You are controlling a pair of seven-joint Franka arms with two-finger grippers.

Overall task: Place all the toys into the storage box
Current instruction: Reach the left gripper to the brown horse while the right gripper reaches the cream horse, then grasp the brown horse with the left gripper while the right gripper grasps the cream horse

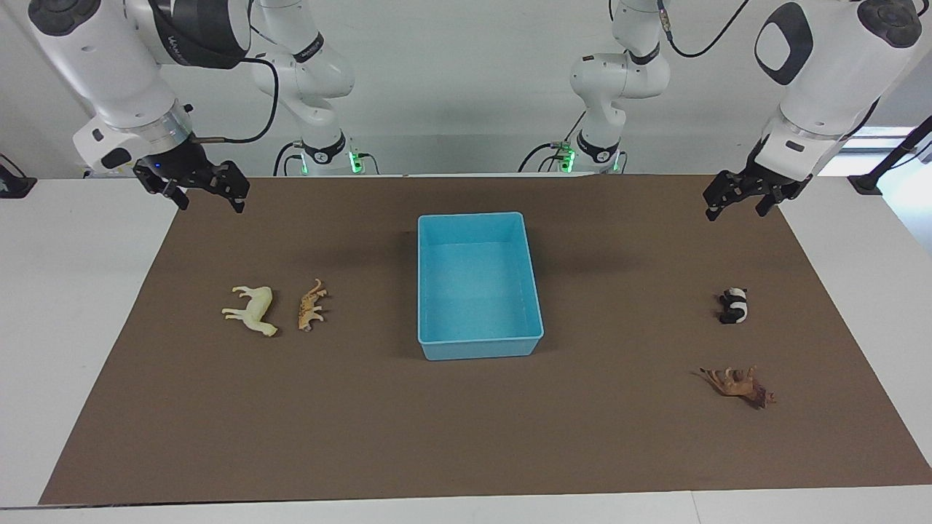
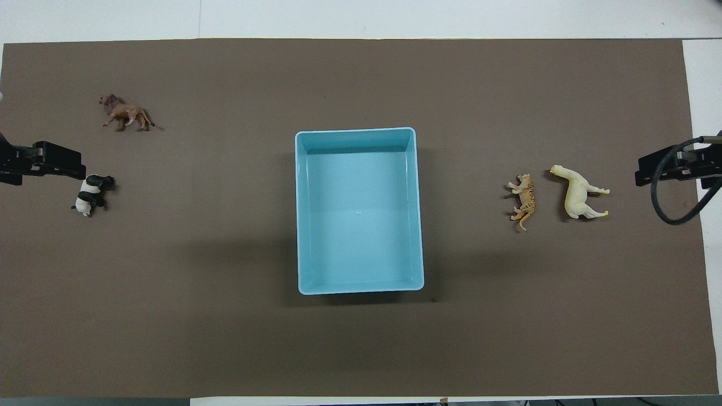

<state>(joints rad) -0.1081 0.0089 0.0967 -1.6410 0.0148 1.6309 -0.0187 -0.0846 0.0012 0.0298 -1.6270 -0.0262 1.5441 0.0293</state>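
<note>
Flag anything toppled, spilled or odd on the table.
All four toys lie on their sides: cream horse, spotted cat, panda, brown lion-like figure. The blue box sits upright and empty. Nothing is spilled.

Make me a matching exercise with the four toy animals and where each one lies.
1 cream horse
2 spotted cat
3 panda
4 brown lion

A left arm's end, nearer the robots
B right arm's end, next to the storage box
C left arm's end, farther from the robots
D right arm's end, outermost

Pairs: 1-D, 2-B, 3-A, 4-C
</note>
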